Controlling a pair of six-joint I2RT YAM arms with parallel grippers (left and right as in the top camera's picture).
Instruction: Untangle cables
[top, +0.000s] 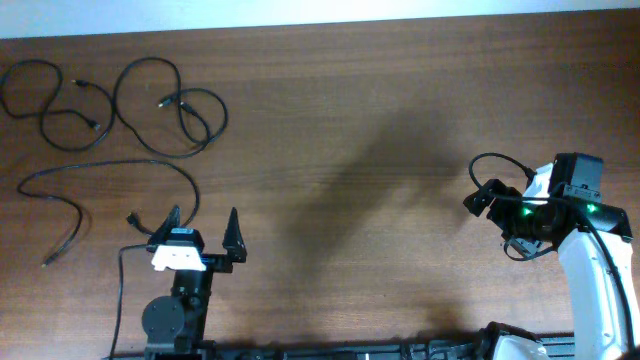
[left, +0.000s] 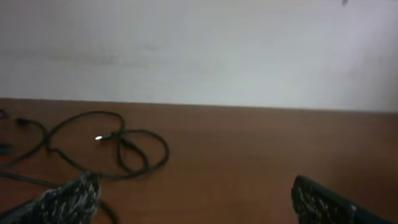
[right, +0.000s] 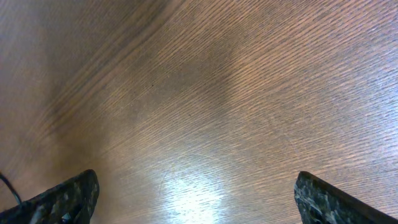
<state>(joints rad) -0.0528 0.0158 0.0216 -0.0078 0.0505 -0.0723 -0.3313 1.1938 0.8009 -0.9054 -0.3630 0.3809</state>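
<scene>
Cables beyond left fingers; gap wide

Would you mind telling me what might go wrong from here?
The long cable curves close by the open left gripper; reaching past it to the looped cables may snag and drag it. Both look very thin, so a pinch could slip off them.

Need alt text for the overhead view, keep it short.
Thin black cables lie in loose, overlapping loops at the upper left of a wooden table. The left tool sits open below them in the frame, holding nothing. The right tool is far off near the right edge, away from the cables.
</scene>
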